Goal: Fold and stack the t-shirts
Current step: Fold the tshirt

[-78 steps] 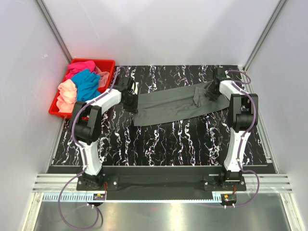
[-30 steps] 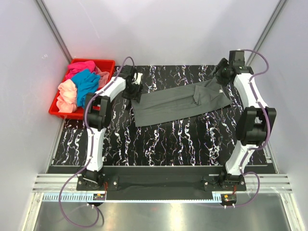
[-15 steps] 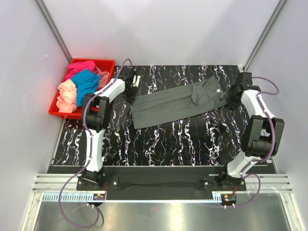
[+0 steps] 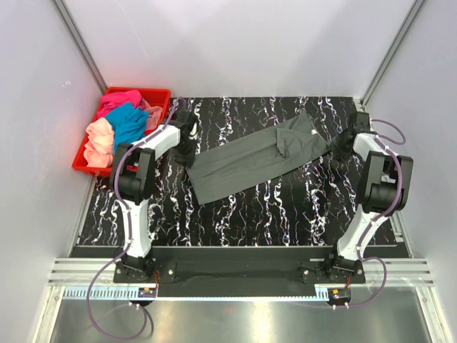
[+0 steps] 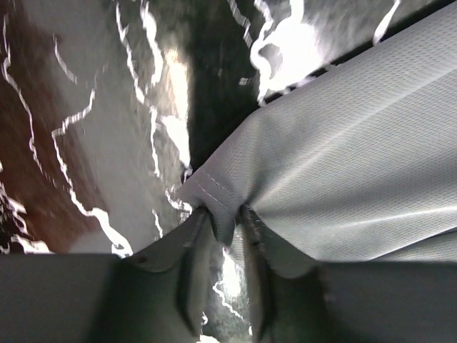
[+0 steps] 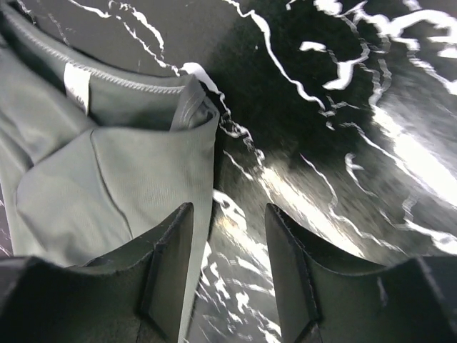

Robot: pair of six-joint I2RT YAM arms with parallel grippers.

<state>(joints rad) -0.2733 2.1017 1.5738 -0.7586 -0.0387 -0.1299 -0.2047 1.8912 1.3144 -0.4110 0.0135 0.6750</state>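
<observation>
A dark grey t-shirt [image 4: 250, 158] lies folded into a long band across the black marbled table, slanting from near left to far right. My left gripper [image 4: 188, 146] is shut on its left hem corner [image 5: 214, 196], pinched between the jaws. My right gripper [image 6: 228, 221] is open just above the table beside the shirt's right end [image 6: 107, 179], near the collar with its white neck tag [image 6: 77, 84]; it holds nothing. Pink, teal and peach t-shirts [image 4: 118, 125] lie heaped in the red crate.
The red crate [image 4: 158, 95] stands at the table's far left corner. White enclosure walls close in the left, back and right. The table's right edge [image 4: 389, 207] is close to my right arm.
The left end of the grey shirt has been drawn toward the near left, so the band slants more. My right arm has risen slightly and shifted a little beside the shirt's right end.
</observation>
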